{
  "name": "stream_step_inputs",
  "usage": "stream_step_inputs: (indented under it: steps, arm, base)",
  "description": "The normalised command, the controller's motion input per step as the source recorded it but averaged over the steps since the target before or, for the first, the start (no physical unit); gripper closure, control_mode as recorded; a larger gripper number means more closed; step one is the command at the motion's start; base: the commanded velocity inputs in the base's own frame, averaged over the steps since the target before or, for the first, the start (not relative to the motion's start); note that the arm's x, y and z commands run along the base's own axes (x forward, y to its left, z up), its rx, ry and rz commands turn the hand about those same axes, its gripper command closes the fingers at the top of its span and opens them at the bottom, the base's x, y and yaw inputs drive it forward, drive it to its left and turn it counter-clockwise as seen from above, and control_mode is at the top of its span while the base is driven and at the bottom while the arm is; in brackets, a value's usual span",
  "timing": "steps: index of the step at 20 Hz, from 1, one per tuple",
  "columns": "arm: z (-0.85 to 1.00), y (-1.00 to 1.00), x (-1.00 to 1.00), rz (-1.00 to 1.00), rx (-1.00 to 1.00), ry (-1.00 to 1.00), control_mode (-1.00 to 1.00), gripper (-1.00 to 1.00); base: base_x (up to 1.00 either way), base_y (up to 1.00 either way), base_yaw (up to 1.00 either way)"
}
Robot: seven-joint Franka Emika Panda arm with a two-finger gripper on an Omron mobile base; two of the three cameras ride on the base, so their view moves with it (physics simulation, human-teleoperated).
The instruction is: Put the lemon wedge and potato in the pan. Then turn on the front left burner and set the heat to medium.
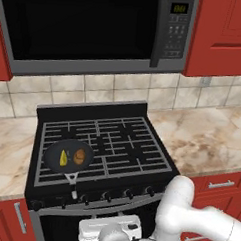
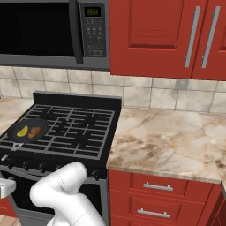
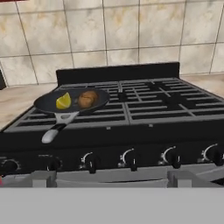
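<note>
The lemon wedge [image 3: 63, 101] and potato [image 3: 88, 98] lie side by side in the pan [image 3: 46, 105] on the front left burner [image 1: 53, 175]. The gripper [image 3: 111, 178], wide open and empty, faces the knob row [image 3: 131, 158] below the pan; these small, stiff knobs likely need a firm pinch across the ridge.

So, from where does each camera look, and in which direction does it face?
Left base view: behind the arm, to its left, looking forward and down at the stove; the white arm rises at the lower right.
Right base view: behind the arm, to its right, facing the stove and counter; the arm rises at the lower left.
Hand view: low before the stove front, facing the knobs and tiled wall.
All share the pan holding the lemon wedge and potato.
</note>
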Motion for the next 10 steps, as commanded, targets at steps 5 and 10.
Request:
stream_step_inputs:
  steps: [5,10]
  arm:
    - [0.0,0.0,0.31,0.17,-0.06,-0.08,-1.0,-1.0]
    - [-0.01,0.0,0.41,0.08,-0.08,0.06,-1.0,-1.0]
  base:
    - [0.0,0.0,0.0]
    - [0.0,0.0,0.0]
